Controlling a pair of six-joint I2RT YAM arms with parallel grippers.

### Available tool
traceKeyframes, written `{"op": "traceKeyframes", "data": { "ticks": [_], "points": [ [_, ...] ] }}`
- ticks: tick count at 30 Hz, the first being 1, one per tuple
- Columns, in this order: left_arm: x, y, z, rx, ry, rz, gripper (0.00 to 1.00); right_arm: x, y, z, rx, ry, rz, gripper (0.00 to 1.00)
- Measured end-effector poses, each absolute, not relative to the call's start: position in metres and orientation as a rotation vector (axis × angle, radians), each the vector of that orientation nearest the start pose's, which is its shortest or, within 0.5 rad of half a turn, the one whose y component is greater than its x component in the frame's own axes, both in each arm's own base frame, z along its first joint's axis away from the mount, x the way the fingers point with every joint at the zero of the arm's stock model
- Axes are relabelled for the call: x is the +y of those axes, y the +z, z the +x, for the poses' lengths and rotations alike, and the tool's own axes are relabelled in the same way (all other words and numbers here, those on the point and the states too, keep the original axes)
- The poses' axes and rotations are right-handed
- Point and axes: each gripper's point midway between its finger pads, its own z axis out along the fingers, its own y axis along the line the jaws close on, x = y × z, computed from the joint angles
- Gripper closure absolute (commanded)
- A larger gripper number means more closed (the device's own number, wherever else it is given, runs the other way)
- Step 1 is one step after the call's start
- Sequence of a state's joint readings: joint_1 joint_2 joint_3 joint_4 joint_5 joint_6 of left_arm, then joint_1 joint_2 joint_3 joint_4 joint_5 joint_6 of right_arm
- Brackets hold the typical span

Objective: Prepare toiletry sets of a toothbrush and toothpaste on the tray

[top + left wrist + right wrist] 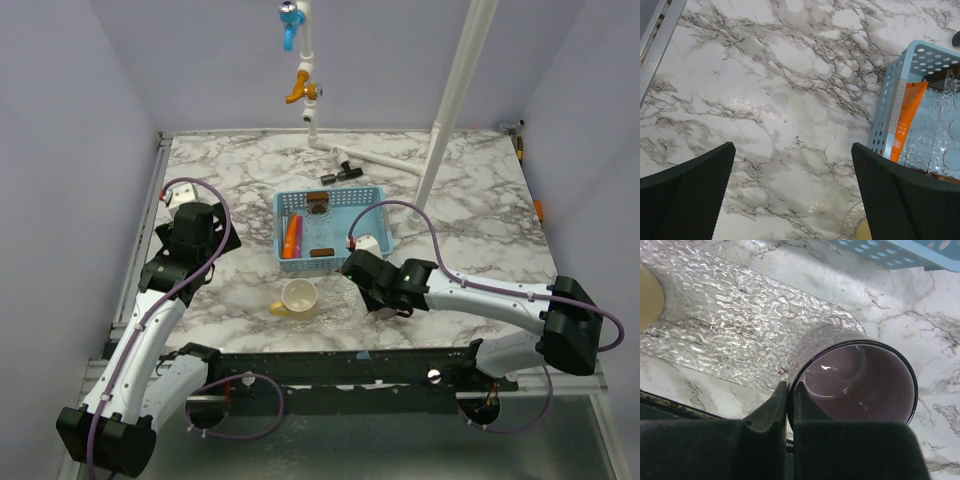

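The orange toothpaste (907, 117) lies in the blue basket (900, 62) against its left wall, also seen from above as toothpaste (291, 238). A slim pale toothbrush (895, 105) lies beside it. My left gripper (792, 147) hangs open over bare marble left of the basket. My right gripper (790, 390) is shut on the rim of a purple cup (860, 385), one finger inside and one outside. The cup is at the right end of the clear textured tray (735, 320); I cannot tell whether it rests on it.
A yellow cup (298, 297) stands on the tray's left part. The basket (328, 222) also holds brown items and clear plastic. White pipes with taps (305, 85) and a slanted white pole (455, 95) rise at the back.
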State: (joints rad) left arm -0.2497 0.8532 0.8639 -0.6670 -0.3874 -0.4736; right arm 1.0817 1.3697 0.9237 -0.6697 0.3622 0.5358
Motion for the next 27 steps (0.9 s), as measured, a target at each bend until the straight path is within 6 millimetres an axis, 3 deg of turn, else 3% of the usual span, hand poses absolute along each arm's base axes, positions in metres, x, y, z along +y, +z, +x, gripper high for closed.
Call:
{"op": "traceKeyframes", "data": {
  "ticks": [4, 16, 19, 27],
  "points": [
    [-0.018, 0.197, 0.265, 2.125, 0.019, -0.448, 0.01, 0.237, 0.082, 0.172, 2.508, 0.102, -0.586, 0.73],
    [-0.018, 0.197, 0.265, 2.125, 0.019, -0.447, 0.01, 0.235, 0.084, 0.174, 2.502, 0.079, -0.58, 0.57],
    [-0.018, 0.197, 0.265, 2.125, 0.019, -0.448, 0.01, 0.24, 0.098, 0.177, 2.489, 0.088, -0.574, 0.54],
    [-0.018, 0.197, 0.265, 2.126, 0.019, -0.447, 0.01, 0.269, 0.16, 0.2, 2.372, 0.173, -0.524, 0.5]
  ]
}}
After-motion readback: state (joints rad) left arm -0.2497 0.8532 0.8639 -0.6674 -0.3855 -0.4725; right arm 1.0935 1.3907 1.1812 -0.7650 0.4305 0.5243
